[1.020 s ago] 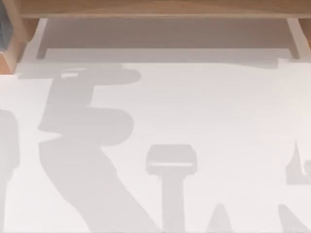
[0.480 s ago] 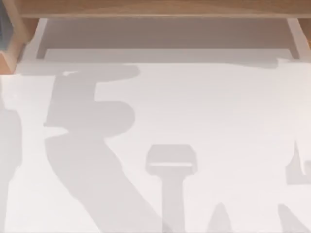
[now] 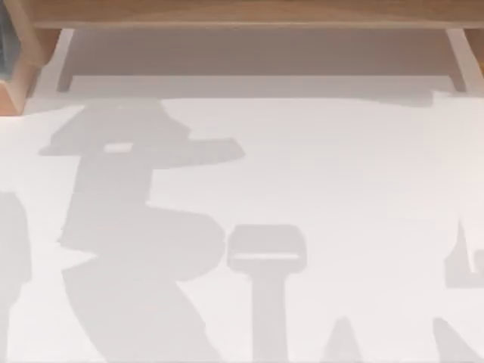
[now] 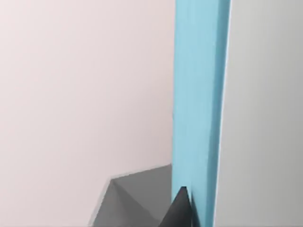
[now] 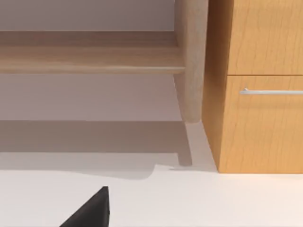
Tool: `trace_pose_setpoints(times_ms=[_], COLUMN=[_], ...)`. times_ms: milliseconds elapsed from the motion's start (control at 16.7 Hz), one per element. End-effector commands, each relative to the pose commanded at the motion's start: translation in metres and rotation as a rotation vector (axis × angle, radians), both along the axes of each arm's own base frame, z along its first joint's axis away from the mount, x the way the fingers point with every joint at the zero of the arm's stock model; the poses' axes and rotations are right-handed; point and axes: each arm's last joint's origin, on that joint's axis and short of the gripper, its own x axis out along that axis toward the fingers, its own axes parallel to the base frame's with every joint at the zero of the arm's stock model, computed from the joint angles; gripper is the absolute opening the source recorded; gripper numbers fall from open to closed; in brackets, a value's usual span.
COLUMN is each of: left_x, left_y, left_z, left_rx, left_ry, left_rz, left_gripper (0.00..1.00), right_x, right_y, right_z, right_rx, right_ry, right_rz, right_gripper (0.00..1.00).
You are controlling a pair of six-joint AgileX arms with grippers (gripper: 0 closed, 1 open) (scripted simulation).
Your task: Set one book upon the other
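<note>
Our white desk [image 3: 340,174] carries only grey arm shadows, with a wooden shelf [image 3: 249,15] along its far edge. Seen from our left wrist, a light-blue book [image 4: 199,94] stands edge-on against our left hand [image 4: 180,210]; whether that hand grips it we cannot tell. Our right hand [image 5: 90,210] faces a wooden cabinet [image 5: 260,85] with a drawer handle [image 5: 271,91]; its state we cannot tell either.

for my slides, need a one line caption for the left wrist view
A light blue book stands edge-on against a pale surface, with a dark finger tip of the left gripper at its near end.
</note>
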Motion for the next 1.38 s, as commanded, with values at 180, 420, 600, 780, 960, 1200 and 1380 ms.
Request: trace_pose_setpoints(times_ms=[180,420,600,780,960,1200,1380], left_x=[-0.04,-0.086,-0.111,-0.129,-0.143,-0.157,-0.162], left_y=[0.028,0.056,0.068,0.07,0.062,0.043,0.034], left_z=[0.02,0.013,-0.021,-0.071,-0.125,-0.18,-0.2], left_rx=[0.297,0.739,1.006,1.171,1.239,1.244,1.24], left_ry=[-0.002,0.103,0.237,0.366,0.458,0.524,0.541], left_rz=[0.089,0.174,0.15,0.048,-0.094,-0.267,-0.337], left_gripper=[0.0,0.0,0.0,0.0,0.0,0.0,0.0], right_x=[0.0,0.0,0.0,0.0,0.0,0.0,0.0], right_y=[0.0,0.0,0.0,0.0,0.0,0.0,0.0], right_z=[0.0,0.0,0.0,0.0,0.0,0.0,0.0], right_rx=[0.0,0.0,0.0,0.0,0.0,0.0,0.0], right_ry=[0.0,0.0,0.0,0.0,0.0,0.0,0.0], right_rz=[0.0,0.0,0.0,0.0,0.0,0.0,0.0], right_gripper=[1.0,1.0,1.0,1.0,1.0,1.0,1.0])
